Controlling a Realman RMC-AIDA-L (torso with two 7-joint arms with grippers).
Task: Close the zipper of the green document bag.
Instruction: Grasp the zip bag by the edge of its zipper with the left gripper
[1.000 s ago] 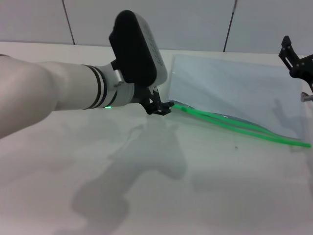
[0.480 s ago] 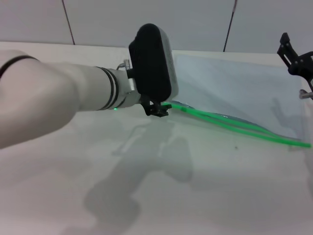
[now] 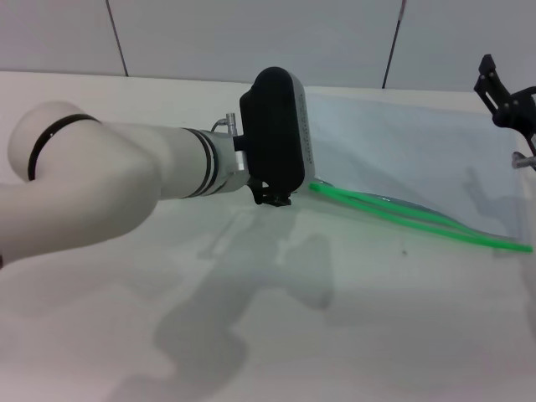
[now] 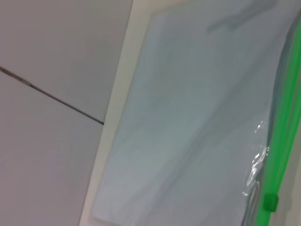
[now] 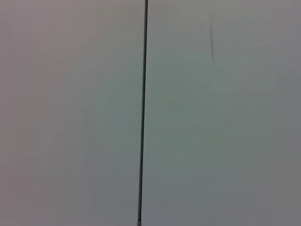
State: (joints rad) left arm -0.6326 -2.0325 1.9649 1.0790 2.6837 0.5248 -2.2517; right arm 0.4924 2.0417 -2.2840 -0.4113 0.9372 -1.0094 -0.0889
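Head view, left arm: stretched across the table (image 3: 402,335), its left gripper (image 3: 275,198) low at the near end of the zipper (image 3: 419,218); finger spread cannot be told, hidden under the black wrist housing.
Head view, bag: green document bag (image 3: 402,151) lies flat beyond the zipper, its two green strips parted.
Head view, right gripper (image 3: 507,105): raised past the bag's far end, cut off by the picture's edge, state unclear.
Left wrist view: bag (image 4: 188,122) fills the picture, zipper (image 4: 280,141) along one edge with the slider tab (image 4: 269,202); no fingers shown.
Right wrist view: only a blank panelled wall (image 5: 211,117).

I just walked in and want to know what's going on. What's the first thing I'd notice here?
The big white left arm reaches across the table, its black tool low at the near end of the bright green zipper. That zipper runs along the front edge of the green document bag, its two strips apart, so it looks open. The right tool hangs at the far right edge, away from the bag.
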